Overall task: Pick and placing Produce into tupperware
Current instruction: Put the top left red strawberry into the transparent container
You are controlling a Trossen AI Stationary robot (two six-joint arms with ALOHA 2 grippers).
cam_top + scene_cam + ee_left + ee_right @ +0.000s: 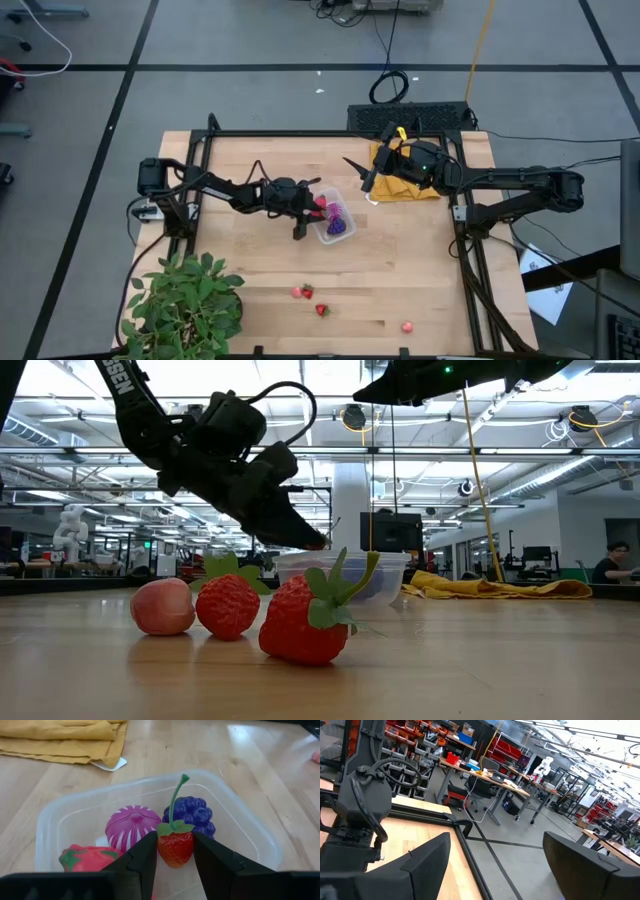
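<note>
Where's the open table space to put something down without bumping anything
Bare wood lies between the tupperware and the strawberries near the front edge, and to the right, below the yellow cloth. It is crowded at the tupperware, where the left gripper holds a strawberry over it, and at the potted plant.

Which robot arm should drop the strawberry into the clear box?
The left one. Its gripper already pinches a strawberry right above the tupperware, beside the grapes. The right gripper hangs open over the yellow cloth, holding nothing.
</note>
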